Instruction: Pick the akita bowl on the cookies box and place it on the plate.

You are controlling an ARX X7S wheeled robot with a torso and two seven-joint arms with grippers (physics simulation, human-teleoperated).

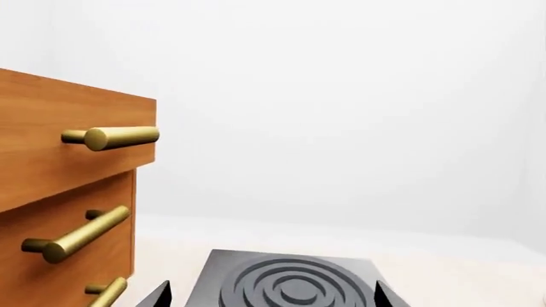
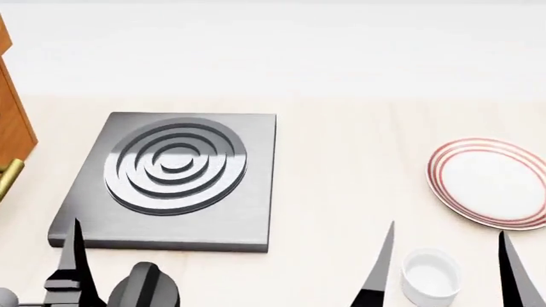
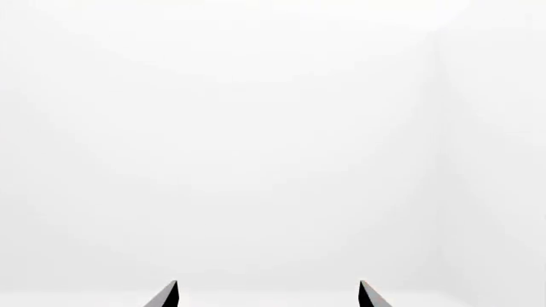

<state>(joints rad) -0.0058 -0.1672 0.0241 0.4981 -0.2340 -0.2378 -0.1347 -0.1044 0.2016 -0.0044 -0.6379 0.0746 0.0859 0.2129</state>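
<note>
The akita bowl and the cookies box are out of view in all three views. The plate (image 2: 490,182), white with thin red rings, lies flat at the right of the pale counter, partly cut by the frame edge. My right gripper (image 2: 448,259) hovers open near the front edge, just short of the plate, with a small white cup (image 2: 429,275) below and between its fingers. The right wrist view shows only that gripper (image 3: 266,291) against a blank white wall. My left gripper (image 1: 271,291) is open and empty, pointing over a grey stove plate (image 1: 290,275).
The grey square stove plate (image 2: 175,179) with concentric rings sits left of centre. A wooden drawer cabinet (image 1: 51,166) with brass bar handles (image 1: 111,137) stands at the far left, its corner (image 2: 13,121) showing in the head view. A white wall backs the counter.
</note>
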